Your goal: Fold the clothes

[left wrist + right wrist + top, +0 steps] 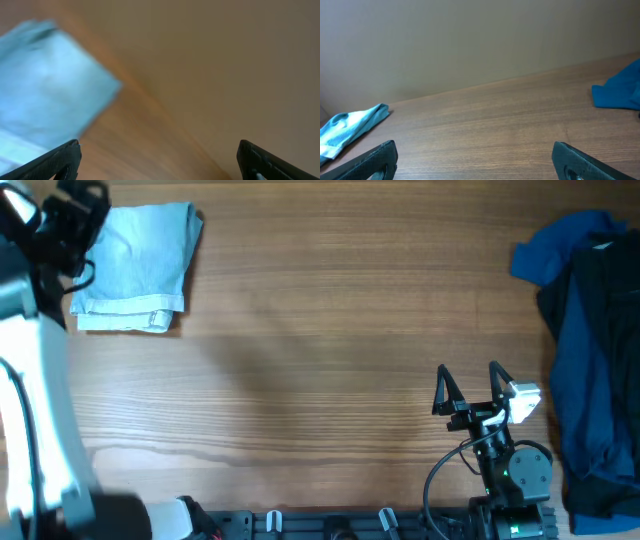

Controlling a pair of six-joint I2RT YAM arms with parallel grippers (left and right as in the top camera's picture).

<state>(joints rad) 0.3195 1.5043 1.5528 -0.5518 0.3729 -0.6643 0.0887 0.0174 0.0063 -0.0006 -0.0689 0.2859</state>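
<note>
Overhead shows the jeans [135, 268] lying folded on the surface [320, 380], just beside the spread, empty left end effector [75, 215], the right end effector [470, 385] also spread, well apart from them, suggesting folding is finished.

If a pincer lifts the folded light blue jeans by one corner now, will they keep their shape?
Probably not. The jeans are soft cloth folded in layers, with creases and stacked hems showing, so a lifted corner would likely let the layers sag and unfold. Pushed along the wooden table, they would probably slide or bunch; they cannot roll.
</note>
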